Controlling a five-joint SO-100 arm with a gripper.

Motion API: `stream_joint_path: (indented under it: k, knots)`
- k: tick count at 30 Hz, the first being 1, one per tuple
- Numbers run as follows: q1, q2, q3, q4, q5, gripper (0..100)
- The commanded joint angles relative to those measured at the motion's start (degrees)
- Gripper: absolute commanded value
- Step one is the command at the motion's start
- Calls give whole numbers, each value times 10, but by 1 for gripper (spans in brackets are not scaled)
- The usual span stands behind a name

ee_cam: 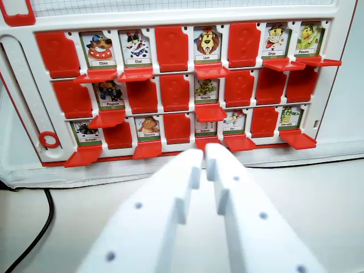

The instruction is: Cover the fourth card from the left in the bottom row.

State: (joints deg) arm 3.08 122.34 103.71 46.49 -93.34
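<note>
A white game board [17,102] with red flaps stands on end ahead of me, in three rows. In the bottom row, from the wrist view's left: an open spider card [87,132], a covered flap [118,135], an open owl card [149,127], a covered flap [177,128], an open snake card [205,125], another open card [233,120], a covered flap [264,121] and an open crocodile card [289,116]. My white gripper [205,156] is shut and holds nothing. Its tips sit just below the snake card and hide that card's lowered flap.
A black cable [41,227] curves over the white tabletop at lower left. A gridded mat [170,5] lies beyond the board's top edge. Lowered red flaps such as the one under the lion card [211,70] jut out toward me.
</note>
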Motion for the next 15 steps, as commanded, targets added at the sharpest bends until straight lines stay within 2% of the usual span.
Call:
stream_joint_path:
  k: [1, 15]
  knots:
    - [-4, 41, -65, 0, 4, 0]
    - [-4, 38, -69, 0, 6, 0]
